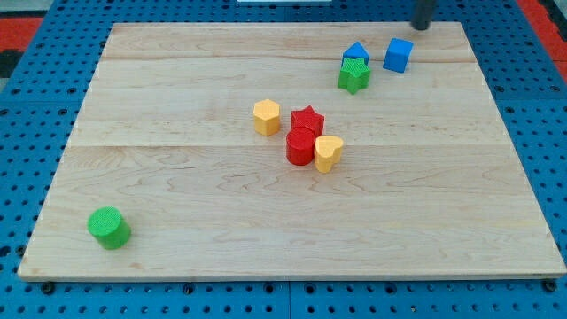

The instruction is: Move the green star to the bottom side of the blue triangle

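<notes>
On the counter (177, 186), the green star (353, 76) touches the blue triangle (355, 52) from below, with the blue cube (398, 55) just right of them. My tip (422, 27) is low, just beyond the cube. Near the centre, the yellow hexagon (266, 117) lies left of the red star (307, 120). Below the star are the red cylinder (300, 147) and the yellow heart (329, 152), touching. The green cylinder (109, 228) lies far off at the bottom left.

The green star (353, 75) sits flat on the counter (177, 177), its ribbed top face up, touching the bottom edge of the blue triangle (356, 52). The blue triangle is a small wedge-like block lying directly toward the view's top from the star, partly hidden behind it, its peak pointing toward the view's top.
</notes>
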Tool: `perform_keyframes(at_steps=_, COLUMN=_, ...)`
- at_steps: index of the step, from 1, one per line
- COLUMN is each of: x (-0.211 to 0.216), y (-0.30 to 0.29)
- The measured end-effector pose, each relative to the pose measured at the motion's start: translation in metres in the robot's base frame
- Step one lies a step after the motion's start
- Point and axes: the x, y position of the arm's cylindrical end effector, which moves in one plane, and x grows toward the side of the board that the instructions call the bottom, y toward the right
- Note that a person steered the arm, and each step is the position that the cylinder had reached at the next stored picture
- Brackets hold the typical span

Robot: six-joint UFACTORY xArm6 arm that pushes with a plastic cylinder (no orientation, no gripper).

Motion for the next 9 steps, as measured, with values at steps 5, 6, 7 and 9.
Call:
perform_keyframes(at_steps=5, x=0.258, y=-0.138)
perform_keyframes(at_steps=6, x=0.24, y=-0.202)
perform_keyframes(at_steps=7, x=0.18, y=-0.21)
perform_keyframes(at_steps=9, x=0.121, y=-0.162)
